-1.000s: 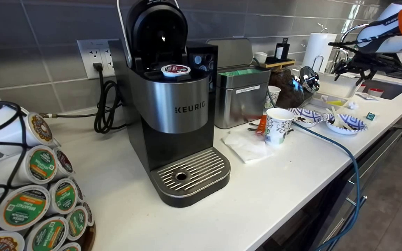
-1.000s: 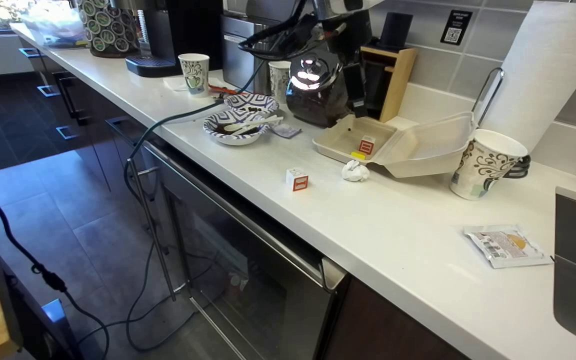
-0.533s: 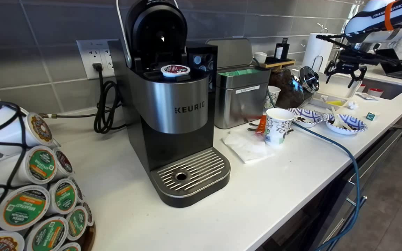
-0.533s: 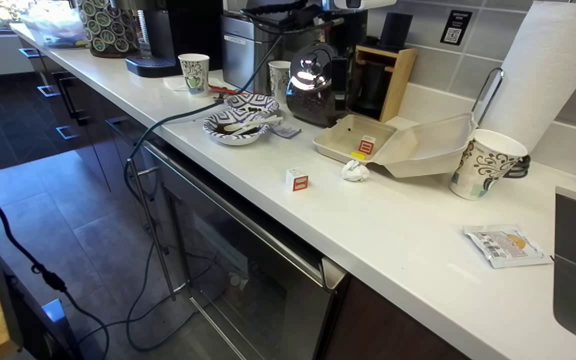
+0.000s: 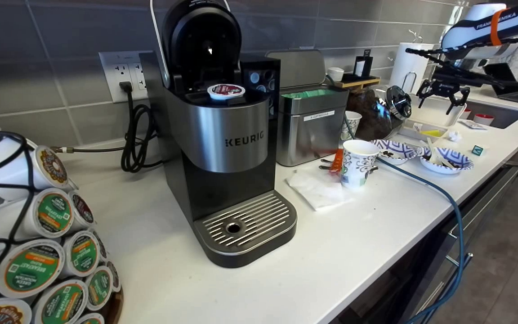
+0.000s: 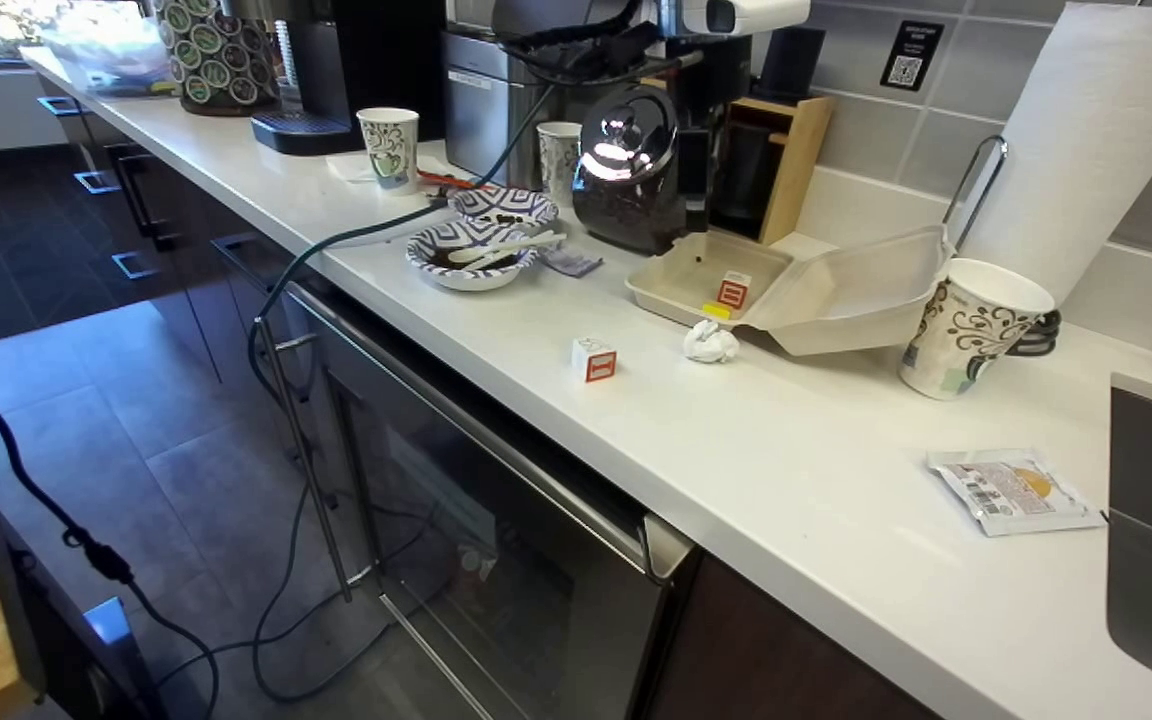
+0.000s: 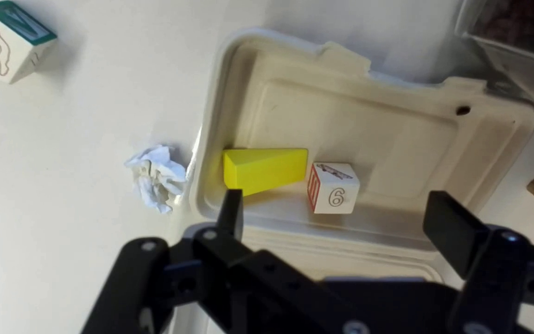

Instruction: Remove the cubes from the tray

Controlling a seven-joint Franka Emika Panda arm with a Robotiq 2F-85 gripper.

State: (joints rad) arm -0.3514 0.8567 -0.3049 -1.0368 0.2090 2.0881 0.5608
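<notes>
The tray is an open beige takeout container, also in both exterior views. Inside it lie a white cube with a "6" and a red-framed side and a yellow wedge-like block. Both also show in an exterior view, the cube right behind the yellow block. Another letter cube sits on the counter outside the tray, also in both exterior views. My gripper is open and empty above the tray; the "6" cube appears between its fingers, apart from them.
Crumpled paper lies beside the tray. A dark jar and a wooden stand are behind it. A paper cup stands by the lid. Two patterned bowls and a blue cable are nearby.
In an exterior view the arm and gripper have shifted left and turned, with a smaller shift in the last half second. The fingers stay open. The cubes, yellow block and tray have not moved.
</notes>
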